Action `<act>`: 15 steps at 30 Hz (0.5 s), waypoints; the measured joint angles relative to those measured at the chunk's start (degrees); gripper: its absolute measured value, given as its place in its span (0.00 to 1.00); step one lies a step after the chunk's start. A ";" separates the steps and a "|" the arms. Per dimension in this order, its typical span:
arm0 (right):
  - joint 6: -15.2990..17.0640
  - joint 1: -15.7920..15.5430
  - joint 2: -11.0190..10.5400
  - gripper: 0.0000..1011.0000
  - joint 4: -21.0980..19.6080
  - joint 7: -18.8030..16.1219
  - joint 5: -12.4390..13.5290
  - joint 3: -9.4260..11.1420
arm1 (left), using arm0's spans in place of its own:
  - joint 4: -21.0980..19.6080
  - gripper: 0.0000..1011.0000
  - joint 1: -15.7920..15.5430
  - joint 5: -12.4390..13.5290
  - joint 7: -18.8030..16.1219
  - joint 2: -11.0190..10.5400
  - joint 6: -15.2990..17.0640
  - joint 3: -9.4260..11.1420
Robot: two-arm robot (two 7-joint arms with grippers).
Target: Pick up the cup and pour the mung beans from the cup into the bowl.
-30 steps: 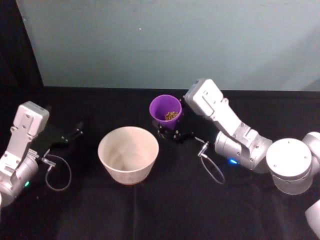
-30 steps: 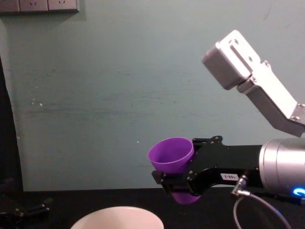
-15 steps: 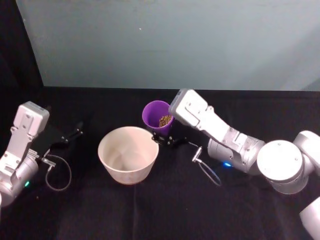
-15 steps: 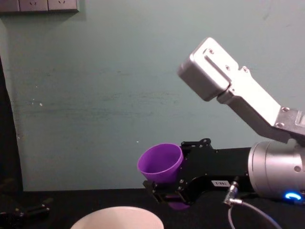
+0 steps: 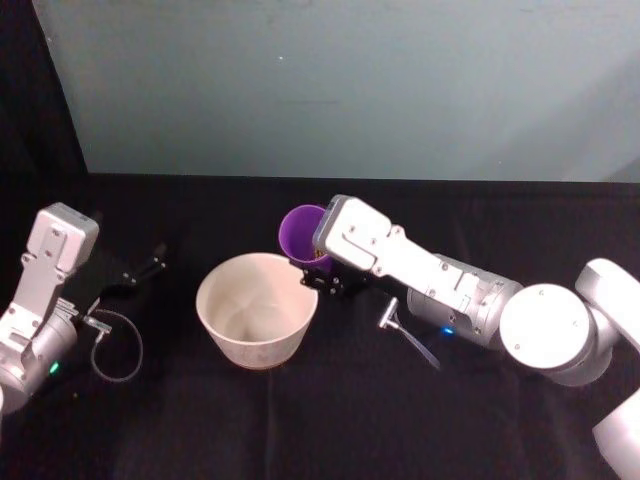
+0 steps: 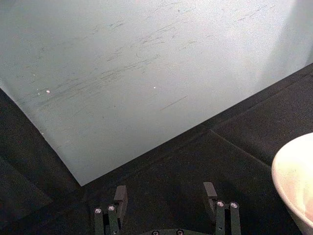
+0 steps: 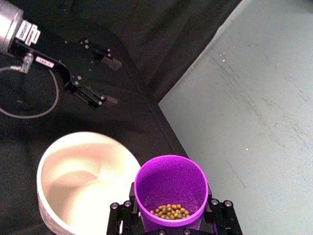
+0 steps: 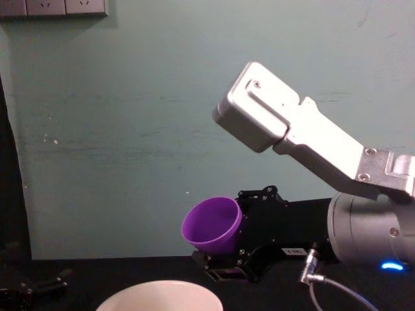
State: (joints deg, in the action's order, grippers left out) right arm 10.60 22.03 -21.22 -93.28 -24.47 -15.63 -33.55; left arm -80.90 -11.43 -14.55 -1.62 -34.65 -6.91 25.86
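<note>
Since a moment ago, my right pincer (image 8: 226, 267) has carried the cup (image 5: 297, 231) over to my left, closer to the bowl (image 5: 254, 346). Now the cup hangs up off the table (image 5: 320, 420), just beside the far right edge of the bowl. It leans a little toward the bowl. My right pincer is clamped tight around the bottom part of the cup.

From my head, the big gray block of my right wrist covers just the right edge of the cup, so I can still see a few beans inside it there. From my right wrist I can look straight in, and the beans (image 7: 169, 211) lie in a small heap at the bottom. The inside of the bowl looks bare.

From my chest, the bowl is cut off at the bottom and shows just its top edge.

My left pincer (image 6: 165, 196) rests low on the far left, well apart from the bowl, with its fingers spread and nothing between them. A gray cable (image 5: 115, 346) loops beside it.

The table is black. The wall (image 5: 330, 90) behind it is pale blue-green, with white sockets (image 8: 52, 6) high up.
</note>
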 joint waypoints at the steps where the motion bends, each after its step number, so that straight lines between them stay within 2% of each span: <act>1: 0.02 0.03 -0.01 0.72 -0.04 0.00 -0.34 -0.07 | 0.00 1.00 0.00 0.00 0.00 0.00 0.00 0.00; 4: 0.04 0.09 -0.03 0.72 -0.16 0.00 -1.48 -0.25 | 0.00 1.00 0.00 0.00 0.00 0.00 0.00 0.00; 9: 0.14 0.31 -0.24 0.72 -0.60 -0.01 -4.81 -1.20 | 0.00 1.00 0.00 0.00 0.00 0.00 0.00 0.00; 15: -0.05 0.83 -0.34 0.72 -0.77 0.02 -10.01 -3.26 | 0.00 1.00 0.00 0.00 0.00 0.00 0.00 0.00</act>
State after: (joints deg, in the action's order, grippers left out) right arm 10.56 22.85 -21.56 -94.05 -24.45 -25.64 -36.81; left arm -80.90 -11.43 -14.55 -1.62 -34.64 -6.91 25.86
